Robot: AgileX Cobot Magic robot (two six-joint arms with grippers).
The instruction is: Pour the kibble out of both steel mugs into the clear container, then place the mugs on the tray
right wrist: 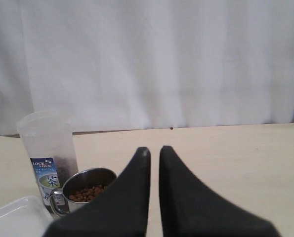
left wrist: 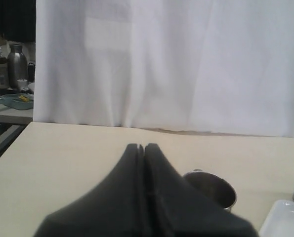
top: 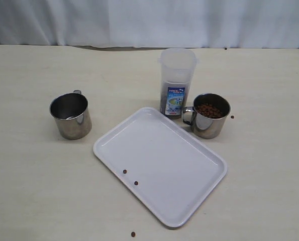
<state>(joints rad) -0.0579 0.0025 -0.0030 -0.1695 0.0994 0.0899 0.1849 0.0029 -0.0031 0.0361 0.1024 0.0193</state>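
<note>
The tray [top: 164, 160] lay across the lower centre of the exterior frame, with the clear container [top: 177, 75] upright just above it. One steel mug [top: 71, 116] stood at middle left, seemingly empty. The other mug [top: 209, 120] sat right of centre, just beside the container, loaded with kibble [top: 209, 110]. The left gripper [left wrist: 143, 147] and right gripper [right wrist: 154, 150] were both closed on nothing. The right gripper would best open, grasp the loaded mug firmly and tip it slowly over the container's rim, since stray pellets [top: 124, 171] dotted the tray.

clear container [right wrist: 47, 148] label, "LOCK&LOCK", "茶"
</note>
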